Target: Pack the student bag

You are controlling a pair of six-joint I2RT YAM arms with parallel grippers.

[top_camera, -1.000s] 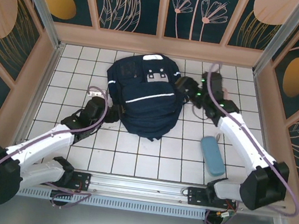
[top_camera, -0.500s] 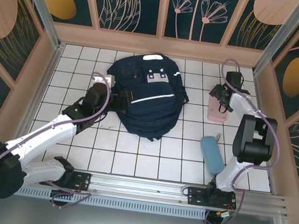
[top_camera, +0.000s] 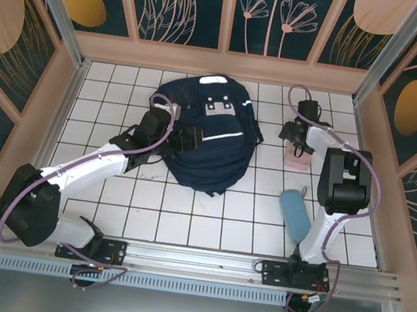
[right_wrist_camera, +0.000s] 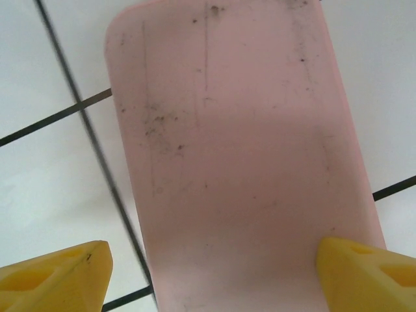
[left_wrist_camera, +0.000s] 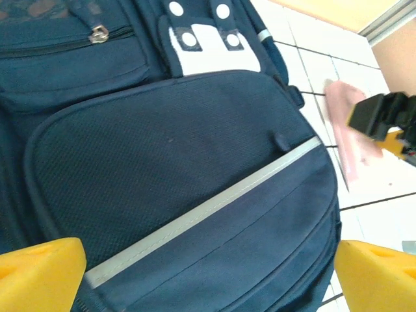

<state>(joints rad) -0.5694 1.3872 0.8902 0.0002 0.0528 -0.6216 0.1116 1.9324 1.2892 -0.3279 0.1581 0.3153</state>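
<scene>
Since the last look, my left gripper has swung in over the student bag, and my right gripper has come down to the pink case. I see the bag lying flat at the far middle of the tiled bench, front pocket and pale stripe facing up. My left gripper is spread wide above that pocket, holding nothing. The right gripper is wide apart too and empty, a finger at either side of the pink case. A blue case lies nearer me, well apart from the bag.
</scene>
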